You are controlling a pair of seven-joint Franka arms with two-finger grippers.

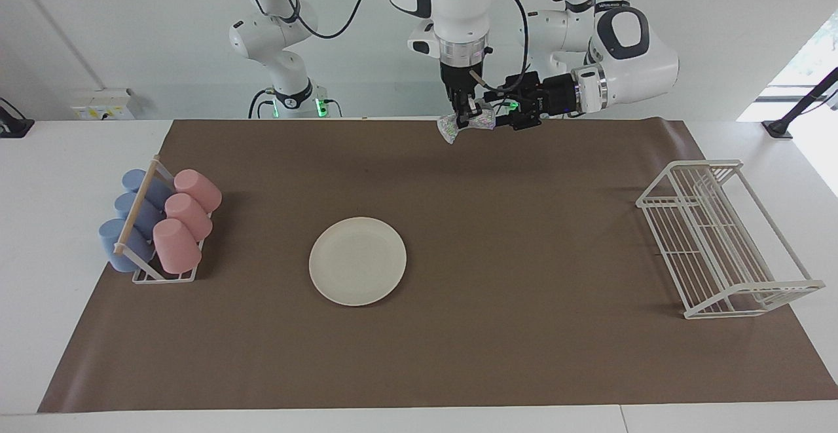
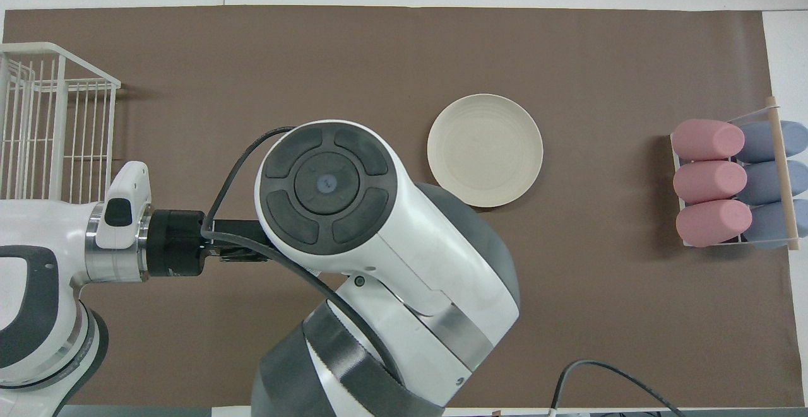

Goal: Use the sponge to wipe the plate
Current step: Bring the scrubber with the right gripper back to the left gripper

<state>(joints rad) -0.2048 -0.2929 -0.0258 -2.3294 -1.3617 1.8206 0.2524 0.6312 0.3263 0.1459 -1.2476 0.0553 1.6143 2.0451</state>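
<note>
The cream-white plate (image 1: pixel 357 261) (image 2: pixel 485 150) lies flat on the brown mat, mid-table, with nothing on it. High over the middle of the mat, my right gripper (image 1: pixel 466 118) points straight down and is shut on the middle of the speckled sponge (image 1: pixel 452 129), which hangs out to both sides. My left gripper (image 1: pixel 499 117) reaches in level from the left arm's end and meets the sponge's end on that side. It does not grip the sponge yet. In the overhead view the right arm's body (image 2: pixel 353 215) hides the sponge.
A rack of pink and blue cups (image 1: pixel 160 223) lying on their sides stands at the right arm's end of the mat. A white wire dish rack (image 1: pixel 720 236) stands at the left arm's end. The mat (image 1: pixel 524 354) covers most of the table.
</note>
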